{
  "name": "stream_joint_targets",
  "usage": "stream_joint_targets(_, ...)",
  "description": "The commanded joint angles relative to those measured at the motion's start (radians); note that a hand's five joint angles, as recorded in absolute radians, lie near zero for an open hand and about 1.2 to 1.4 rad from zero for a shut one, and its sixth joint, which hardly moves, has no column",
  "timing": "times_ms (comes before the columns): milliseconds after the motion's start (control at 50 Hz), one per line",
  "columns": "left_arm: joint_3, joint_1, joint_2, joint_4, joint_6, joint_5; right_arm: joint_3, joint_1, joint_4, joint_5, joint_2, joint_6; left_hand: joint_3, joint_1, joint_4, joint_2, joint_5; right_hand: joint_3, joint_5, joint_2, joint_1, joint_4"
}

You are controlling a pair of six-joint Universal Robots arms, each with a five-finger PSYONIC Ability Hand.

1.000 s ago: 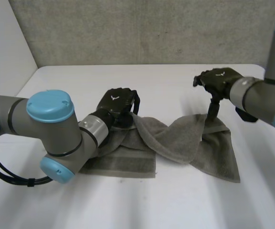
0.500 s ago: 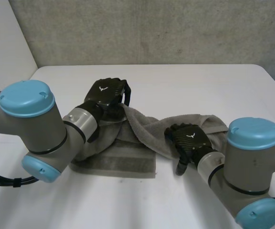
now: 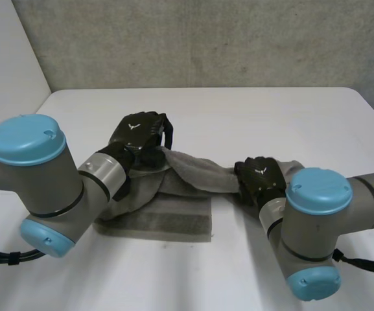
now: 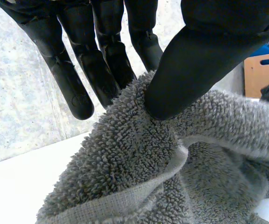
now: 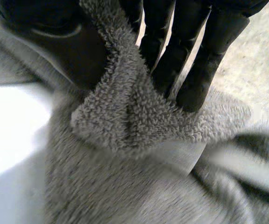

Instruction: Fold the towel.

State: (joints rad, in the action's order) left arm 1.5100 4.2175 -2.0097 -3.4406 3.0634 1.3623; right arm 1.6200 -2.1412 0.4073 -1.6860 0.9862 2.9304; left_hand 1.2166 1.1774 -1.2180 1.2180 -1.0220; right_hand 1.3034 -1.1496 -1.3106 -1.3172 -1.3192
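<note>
A grey towel [image 3: 174,204] lies crumpled across the middle of the white table [image 3: 238,116], its left part flat and partly doubled. My left hand [image 3: 138,133] holds the towel's far left corner raised. In the left wrist view the thumb [image 4: 195,65] pinches the terry cloth [image 4: 134,177] against the fingers [image 4: 106,65]. My right hand [image 3: 259,181] sits on the towel's bunched right part. In the right wrist view its thumb [image 5: 55,42] and fingers [image 5: 185,56] pinch a fold of towel [image 5: 125,112]. A twisted band of cloth runs between the two hands.
A grey wall [image 3: 206,39] rises behind the table's far edge. Both arms reach in from the left and right sides, and their big elbows [image 3: 313,214] stand over the table's front. A wooden box [image 4: 264,70] stands beyond the towel in the left wrist view.
My right hand came down from the far right to the towel's bunched right part and shut on a fold. The left hand shifted slightly left, still holding its corner.
</note>
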Motion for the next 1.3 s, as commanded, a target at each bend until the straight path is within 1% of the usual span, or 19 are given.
stream_joint_targets(20, 0.012, 0.013, 0.023, 0.003, 0.000, 0.000, 0.003, 0.006, -0.016, 0.012, 0.169, -0.024, 0.180, 0.219, -0.178, 0.178, -0.200, 0.093, -0.072, -0.086, -0.079, -0.077)
stream_joint_targets(80, 0.024, 0.019, 0.049, 0.006, 0.001, 0.000, 0.000, 0.030, -0.045, 0.026, 0.259, -0.063, 0.180, 0.219, -0.178, 0.178, -0.200, 0.093, -0.072, -0.086, -0.079, -0.077)
stream_joint_targets(180, 0.050, 0.022, 0.104, 0.028, 0.003, -0.005, -0.063, 0.083, -0.237, 0.103, 0.379, -0.189, 0.180, 0.219, -0.178, 0.178, -0.200, 0.093, -0.072, -0.086, -0.079, -0.077)
stream_joint_targets(220, 0.070, 0.018, 0.140, 0.053, 0.003, -0.006, -0.159, 0.095, -0.471, 0.156, 0.411, -0.275, 0.180, 0.219, -0.178, 0.178, -0.200, 0.093, -0.072, -0.086, -0.079, -0.077)
stream_joint_targets(240, 0.070, 0.018, 0.140, 0.054, 0.003, -0.006, -0.160, 0.095, -0.472, 0.157, 0.411, -0.275, 0.180, 0.219, -0.178, 0.178, -0.200, 0.093, -0.072, -0.086, -0.079, -0.077)
stream_joint_targets(280, 0.100, 0.019, 0.189, 0.084, 0.009, -0.011, -0.273, 0.104, -0.710, 0.186, 0.408, -0.327, 0.180, 0.219, -0.178, 0.178, -0.200, 0.093, -0.072, -0.086, -0.079, -0.077)
stream_joint_targets(300, 0.101, 0.019, 0.189, 0.084, 0.009, -0.011, -0.273, 0.104, -0.711, 0.186, 0.408, -0.327, 0.180, 0.219, -0.178, 0.178, -0.200, 0.093, -0.072, -0.086, -0.079, -0.077)
stream_joint_targets(340, 0.134, 0.021, 0.216, 0.109, 0.011, -0.012, -0.357, 0.154, -0.916, 0.204, 0.405, -0.356, 0.180, 0.219, -0.178, 0.178, -0.200, 0.093, -0.072, -0.086, -0.079, -0.077)
stream_joint_targets(400, 0.163, 0.021, 0.209, 0.120, 0.017, -0.014, -0.413, 0.190, -1.027, 0.224, 0.376, -0.395, 0.180, 0.219, -0.178, 0.178, -0.200, 0.093, -0.072, -0.086, -0.079, -0.077)
stream_joint_targets(560, 0.147, 0.021, 0.093, 0.104, 0.020, -0.023, -0.474, 0.188, -1.042, 0.292, 0.238, -0.525, 0.180, 0.219, -0.178, 0.178, -0.200, 0.093, -0.072, -0.086, -0.079, -0.077)
stream_joint_targets(680, 0.039, 0.018, 0.020, 0.093, 0.020, -0.025, -0.617, 0.150, -0.998, 0.287, 0.097, -0.504, 0.180, 0.219, -0.178, 0.178, -0.200, 0.093, -0.072, -0.086, -0.079, -0.077)
stream_joint_targets(800, -0.177, 0.019, -0.024, 0.032, 0.020, -0.017, -0.904, 0.118, -0.789, 0.212, -0.041, -0.438, 0.180, 0.219, -0.178, 0.178, -0.200, 0.093, -0.072, -0.086, -0.079, -0.077)
stream_joint_targets(840, -0.291, 0.027, -0.026, -0.020, 0.032, 0.007, -1.032, 0.116, -0.644, 0.168, -0.061, -0.424, 0.180, 0.219, -0.178, 0.178, -0.200, 0.093, -0.072, -0.086, -0.079, -0.077)
stream_joint_targets(900, -0.338, 0.038, -0.018, -0.055, 0.046, 0.032, -1.071, 0.116, -0.556, 0.158, -0.057, -0.422, 0.180, 0.219, -0.178, 0.178, -0.200, 0.093, -0.072, -0.086, -0.079, -0.077)
stream_joint_targets(940, -0.395, 0.077, 0.008, -0.139, 0.073, 0.104, -1.095, 0.116, -0.394, 0.146, -0.031, -0.419, 0.180, 0.219, -0.178, 0.178, -0.200, 0.093, -0.072, -0.086, -0.079, -0.077)
stream_joint_targets(980, -0.413, 0.091, 0.037, -0.182, 0.083, 0.135, -1.092, 0.116, -0.348, 0.144, -0.005, -0.410, 0.180, 0.219, -0.178, 0.178, -0.200, 0.093, -0.072, -0.086, -0.079, -0.077)
stream_joint_targets(1080, -0.426, 0.101, 0.074, -0.238, 0.083, 0.152, -1.065, 0.116, -0.417, 0.155, 0.031, -0.402, 0.180, 0.219, -0.178, 0.178, -0.200, 0.093, -0.072, -0.086, -0.079, -0.077)
stream_joint_targets(1200, -0.287, 0.104, 0.089, -0.209, 0.090, 0.124, -1.000, 0.116, -0.660, 0.195, 0.040, -0.409, 0.180, 0.219, -0.178, 0.178, -0.200, 0.093, -0.072, -0.086, -0.079, -0.077)
stream_joint_targets(1300, -0.038, 0.099, 0.124, -0.184, 0.112, 0.035, -0.841, 0.119, -0.873, 0.253, 0.043, -0.404, 0.180, 0.219, -0.178, 0.178, -0.200, 0.093, -0.072, -0.086, -0.079, -0.077)
